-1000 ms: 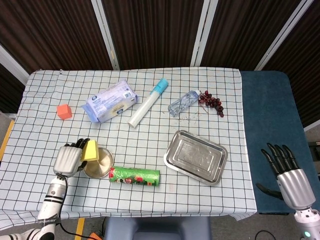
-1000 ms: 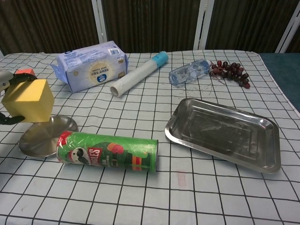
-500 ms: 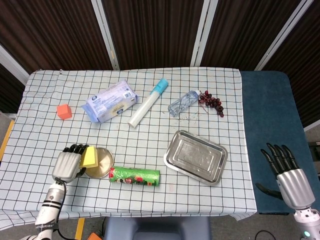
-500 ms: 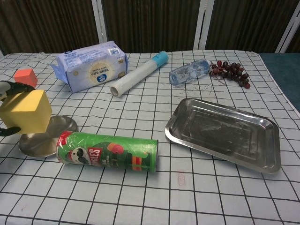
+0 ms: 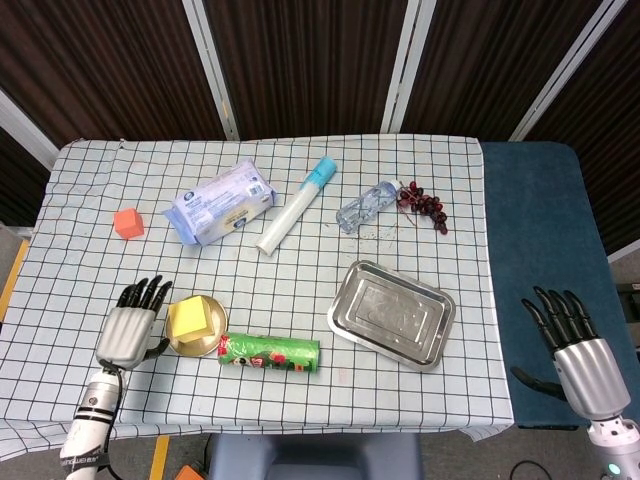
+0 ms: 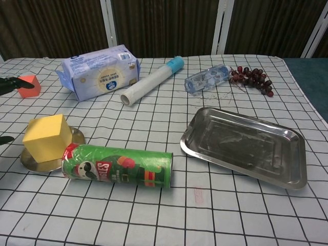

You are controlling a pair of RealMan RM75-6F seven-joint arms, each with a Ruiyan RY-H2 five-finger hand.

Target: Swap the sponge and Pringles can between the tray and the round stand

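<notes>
The yellow sponge (image 5: 192,318) (image 6: 47,136) rests on the round metal stand (image 5: 190,343) (image 6: 33,160) near the table's front left. Just left of the stand is my left hand (image 5: 128,328), fingers spread and holding nothing; in the chest view only its dark fingertips (image 6: 15,83) show at the left edge. The green Pringles can (image 5: 268,352) (image 6: 118,166) lies on its side against the stand's right rim. The steel tray (image 5: 392,314) (image 6: 246,147) holds nothing. My right hand (image 5: 572,345) hovers open beyond the table's right edge.
At the back lie a blue wipes pack (image 5: 219,202), a white roll with a blue cap (image 5: 296,204), a crushed water bottle (image 5: 367,206) and dark grapes (image 5: 423,204). An orange cube (image 5: 128,222) sits at the left. A blue surface (image 5: 540,250) borders the table's right.
My left hand lowered the sponge onto the round stand, let go of it and drew back to the left. The right hand has not moved.
</notes>
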